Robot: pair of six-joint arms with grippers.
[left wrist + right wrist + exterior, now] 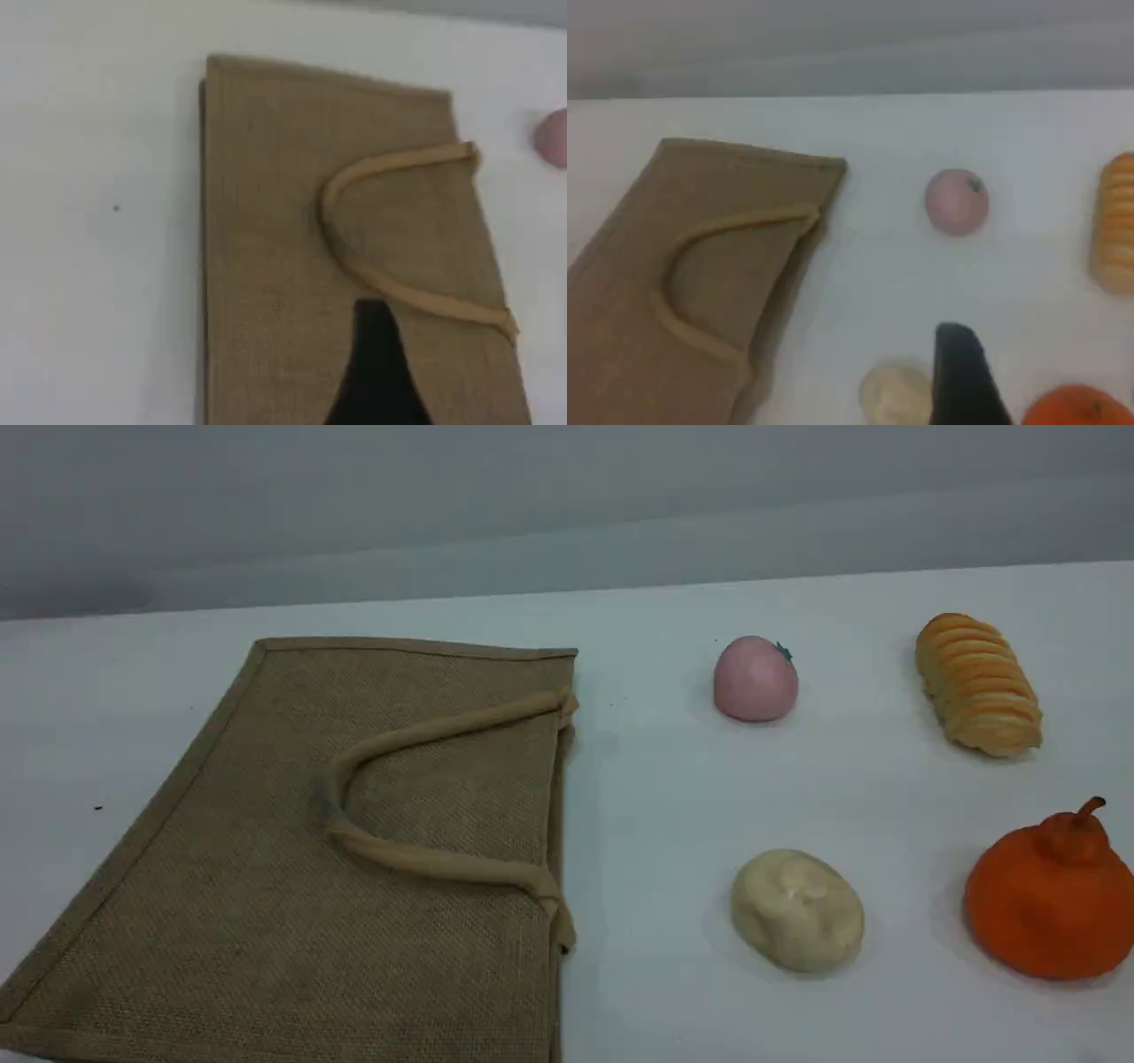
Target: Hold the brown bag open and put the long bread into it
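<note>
The brown bag (292, 886) lies flat on the left of the white table, its mouth edge facing right and a beige handle (416, 859) looped across its top face. At the far right the long bread (979, 684) rests by itself, golden and ridged. Neither arm shows in the scene view. In the left wrist view one dark fingertip of my left gripper (376, 372) hovers over the bag (266, 248) near the handle, holding nothing. My right gripper (961, 372) shows one dark fingertip above bare table, with the bread (1116, 221) at the right edge and the bag (718, 266) to the left.
A pink ball (755, 678) sits between the bag and the bread. A cream bun (796, 909) lies nearer the front, and an orange fruit (1054, 895) stands at the front right. The white table (656, 797) ends at a grey wall behind.
</note>
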